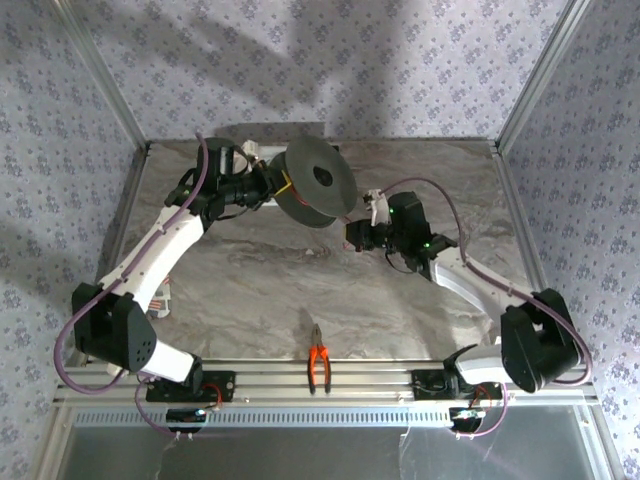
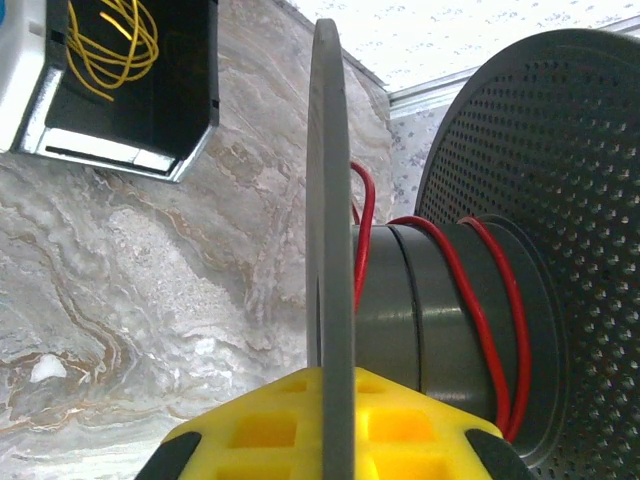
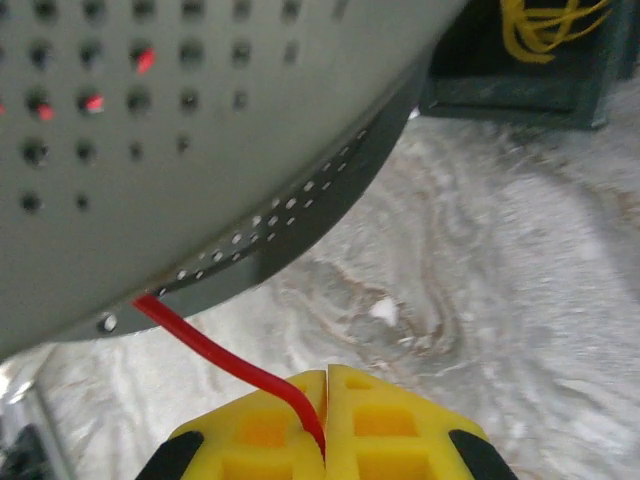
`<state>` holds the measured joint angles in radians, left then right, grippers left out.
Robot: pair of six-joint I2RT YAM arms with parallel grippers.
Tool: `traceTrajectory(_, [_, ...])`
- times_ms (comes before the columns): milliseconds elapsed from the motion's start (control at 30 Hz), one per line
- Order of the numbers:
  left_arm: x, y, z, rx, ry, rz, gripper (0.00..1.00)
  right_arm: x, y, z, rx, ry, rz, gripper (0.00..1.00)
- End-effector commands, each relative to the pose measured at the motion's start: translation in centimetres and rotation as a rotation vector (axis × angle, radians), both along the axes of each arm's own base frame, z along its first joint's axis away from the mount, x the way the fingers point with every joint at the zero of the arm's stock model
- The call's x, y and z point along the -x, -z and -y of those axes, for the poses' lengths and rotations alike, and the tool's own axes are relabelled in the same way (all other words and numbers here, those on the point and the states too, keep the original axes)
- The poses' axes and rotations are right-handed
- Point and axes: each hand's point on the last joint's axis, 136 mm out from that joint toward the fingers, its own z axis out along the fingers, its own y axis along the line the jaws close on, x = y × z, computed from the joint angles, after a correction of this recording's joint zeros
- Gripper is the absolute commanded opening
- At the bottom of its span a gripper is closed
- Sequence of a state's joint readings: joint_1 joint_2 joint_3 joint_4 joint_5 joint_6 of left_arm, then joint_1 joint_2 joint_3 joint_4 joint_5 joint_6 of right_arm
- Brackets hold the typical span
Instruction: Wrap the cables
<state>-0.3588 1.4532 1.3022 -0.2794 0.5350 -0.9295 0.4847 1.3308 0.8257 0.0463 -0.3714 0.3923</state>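
Observation:
A dark grey perforated spool (image 1: pixel 318 182) is held up on edge over the back of the marble table. My left gripper (image 1: pixel 268 190) is shut on its near flange (image 2: pixel 330 250), which runs edge-on between the yellow fingers (image 2: pixel 260 430). The cables, a thin red wire (image 2: pixel 488 320), lie in a few turns round the spool's hub. In the right wrist view the red wire (image 3: pixel 215 350) comes off the spool's rim (image 3: pixel 300 215) and ends pinched between my right gripper's (image 3: pixel 326 405) closed yellow pads. My right gripper (image 1: pixel 375 212) sits just right of the spool.
A black bin holding a yellow wire coil (image 2: pixel 110 40) sits at the back left, also seen as the bin (image 3: pixel 545 60) beyond the spool. Orange-handled pliers (image 1: pixel 319 365) lie at the near edge. Aluminium-framed walls (image 1: pixel 120 120) close in the table's sides.

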Motion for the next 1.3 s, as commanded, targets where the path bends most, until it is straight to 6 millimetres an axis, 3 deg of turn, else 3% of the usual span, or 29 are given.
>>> traceTrajectory(0, [-0.3,-9.0,-0.6,0.159,0.013,0.248,0.00,0.6,5.3,7.0,0.327,0.240,-0.093,0.00])
traceTrajectory(267, [0.6,-8.4,1.4,0.170,0.094,0.227,0.00,-0.6,1.3,10.2,0.452,0.437,0.146,0.00])
traceTrajectory(600, [1.8,-9.2,5.2,0.242,0.216,0.208,0.00,-1.6,-0.4,10.8,0.710,0.516,0.329,0.00])
traceTrajectory(867, [2.6,-9.3,6.4,0.251,0.261,0.192,0.00,-1.8,-2.5,12.0,0.885,0.604,0.491,0.00])
traceTrajectory(1000, [2.6,-9.0,6.6,0.250,0.262,0.184,0.00,-1.9,-1.7,10.3,0.805,0.468,0.480,0.00])
traceTrajectory(1167, [1.8,-8.8,6.4,0.235,0.234,0.185,0.00,-0.3,-2.0,6.7,0.516,0.220,0.417,0.25])
traceTrajectory(1267, [1.3,-8.9,6.3,0.226,0.217,0.189,0.00,0.9,-2.0,5.6,0.446,0.133,0.375,0.39])
